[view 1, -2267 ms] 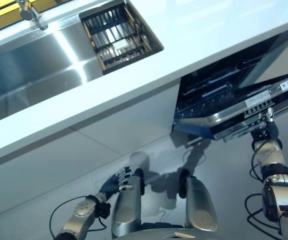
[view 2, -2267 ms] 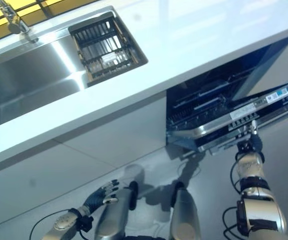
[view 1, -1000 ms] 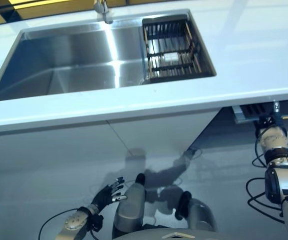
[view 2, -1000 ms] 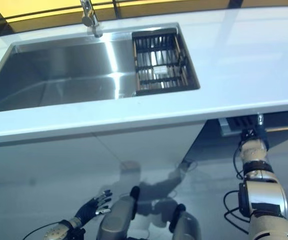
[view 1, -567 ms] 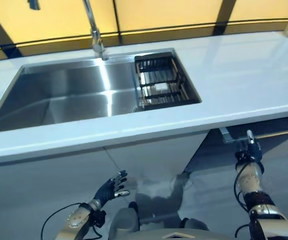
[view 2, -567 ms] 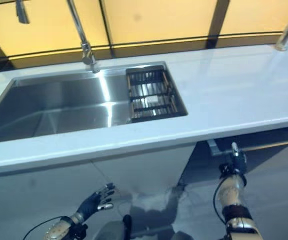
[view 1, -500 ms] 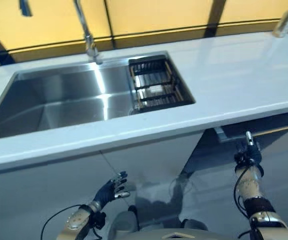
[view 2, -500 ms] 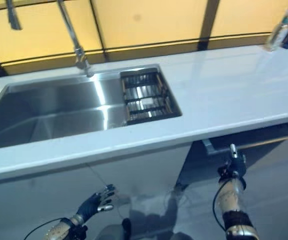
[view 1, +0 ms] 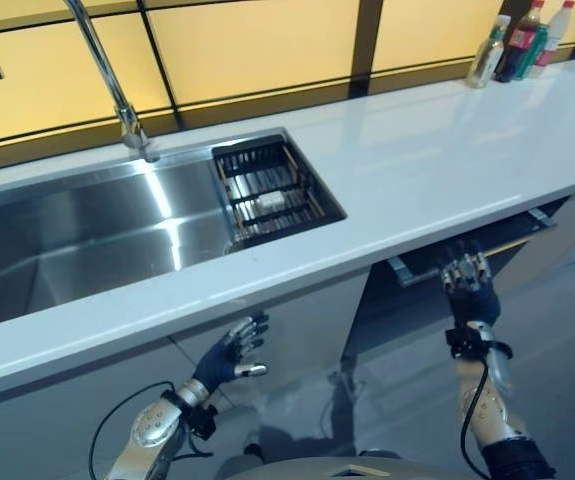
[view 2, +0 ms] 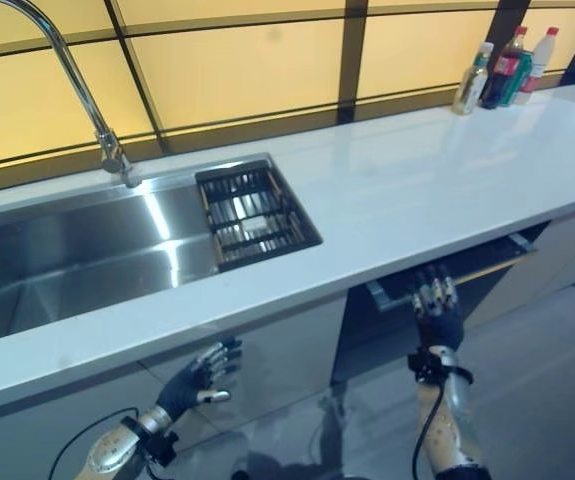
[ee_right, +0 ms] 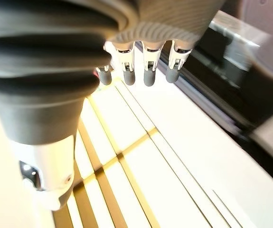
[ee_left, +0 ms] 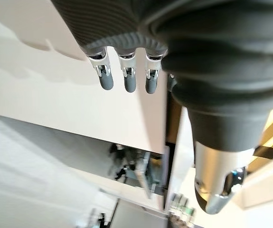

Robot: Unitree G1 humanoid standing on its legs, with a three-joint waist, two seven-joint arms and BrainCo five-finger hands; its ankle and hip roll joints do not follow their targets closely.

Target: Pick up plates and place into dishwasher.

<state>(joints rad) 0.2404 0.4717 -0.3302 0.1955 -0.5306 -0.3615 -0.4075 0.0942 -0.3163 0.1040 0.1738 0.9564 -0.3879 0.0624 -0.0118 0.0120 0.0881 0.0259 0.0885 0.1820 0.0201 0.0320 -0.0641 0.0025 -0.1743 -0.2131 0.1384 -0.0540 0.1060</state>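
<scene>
The right hand (view 1: pixel 466 287) is raised in front of the dishwasher (view 1: pixel 467 258), whose door stands only slightly ajar under the white table (view 1: pixel 437 150), at about 4 o'clock in the head views. Its fingers (ee_right: pixel 147 71) are straight and spread, pointing up toward the door's top edge; they hold nothing, and I cannot tell whether the tips touch the door. The left hand (view 1: pixel 229 355) hangs low at about 7 o'clock, in front of the white cabinet front (view 1: pixel 287 330) below the sink (view 1: pixel 77 235). Its fingers (ee_left: pixel 128 78) are loosely extended and apart, with the thumb (ee_left: pixel 219 175) off to one side, and it grips nothing and touches nothing.

A dark dish rack (view 1: pixel 272 192) sits in the right end of the sink, near 12 o'clock. Something pale lies inside it, perhaps a plate, but I cannot make it out for sure. A tall curved tap (view 1: pixel 107 85) rises behind the sink at 11 o'clock. Three bottles (view 1: pixel 517 40) stand close together at the far end of the table, near 1 o'clock, against the yellow wall panels (view 1: pixel 257 45).
</scene>
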